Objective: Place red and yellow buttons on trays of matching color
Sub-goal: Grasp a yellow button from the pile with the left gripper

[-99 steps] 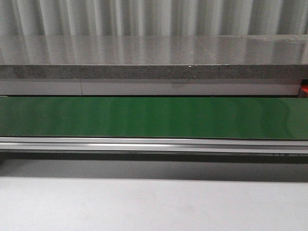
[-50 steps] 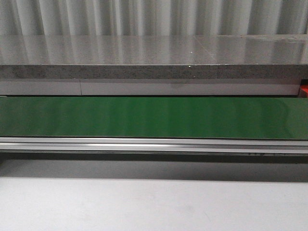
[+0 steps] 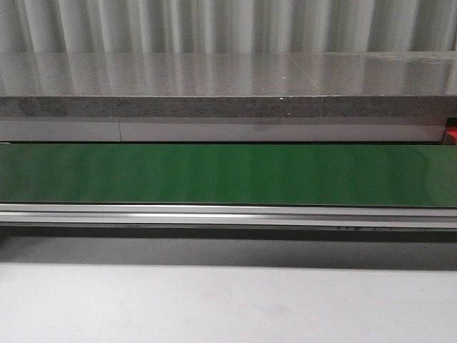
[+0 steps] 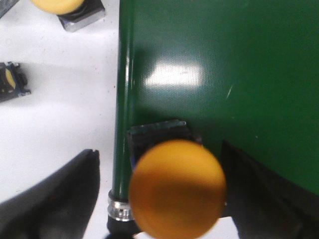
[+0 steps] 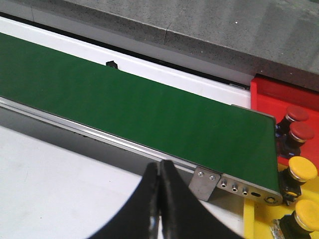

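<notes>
In the left wrist view a yellow button (image 4: 177,188) stands at the end edge of the green conveyor belt (image 4: 224,74), its domed cap toward the camera. My left gripper (image 4: 159,159) is open around it: one finger (image 4: 60,199) stands clear of the cap, the other (image 4: 264,194) is close beside it. My right gripper (image 5: 160,169) is shut on nothing over the white table, short of the belt's end. Beyond that end, two red buttons (image 5: 298,115) stand on the red tray (image 5: 271,89). Two yellow buttons (image 5: 303,169) stand on the yellow tray (image 5: 251,219).
Another yellow button (image 4: 60,6) and a small black part (image 4: 12,82) lie on the white table beside the belt. The front view shows the green belt (image 3: 228,175), its metal rail (image 3: 228,214) and a grey stone ledge (image 3: 228,86); neither arm appears there.
</notes>
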### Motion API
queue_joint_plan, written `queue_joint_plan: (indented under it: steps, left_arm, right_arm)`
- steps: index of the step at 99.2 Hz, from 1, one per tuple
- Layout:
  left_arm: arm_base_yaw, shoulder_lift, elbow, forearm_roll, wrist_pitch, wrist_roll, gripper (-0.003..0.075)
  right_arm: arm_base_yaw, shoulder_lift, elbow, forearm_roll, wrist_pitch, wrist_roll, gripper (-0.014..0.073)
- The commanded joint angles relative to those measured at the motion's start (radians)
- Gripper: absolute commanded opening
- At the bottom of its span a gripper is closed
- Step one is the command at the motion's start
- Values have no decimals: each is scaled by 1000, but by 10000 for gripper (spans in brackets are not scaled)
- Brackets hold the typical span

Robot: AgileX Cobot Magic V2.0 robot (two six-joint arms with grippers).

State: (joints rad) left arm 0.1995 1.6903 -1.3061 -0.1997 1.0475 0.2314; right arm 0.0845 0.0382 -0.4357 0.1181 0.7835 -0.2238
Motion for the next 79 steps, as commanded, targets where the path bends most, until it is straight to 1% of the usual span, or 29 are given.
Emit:
queue_joint_plan:
  steps: [1,11,24,37,55,66,79]
  left_arm:
    - [-7,-45,-46,-70,-48,3,519]
    - [-7,-50,-98,-118,-55,20,519]
    - [-5,-67,-182,-114,-53,20,519]
    - [28,-75,-240,-66,-48,-10,516]
    - [107,-66,-242,97,-39,-98,516]
    - [152,-31,-242,116,-27,-144,516]
    - [184,34,-242,119,-3,-150,516]
  right_arm:
    - [0,12,-23,2,-79,0,-67]
    - [0,12,-23,2,-81,0,-67]
    - [0,12,-23,2,-81,0,-67]
    - [0,12,-23,2,-81,0,-67]
    - [0,12,-23,2,-81,0,-67]
    - [0,12,-23,2,-81,0,-67]
    - [0,12,-23,2,-81,0,-67]
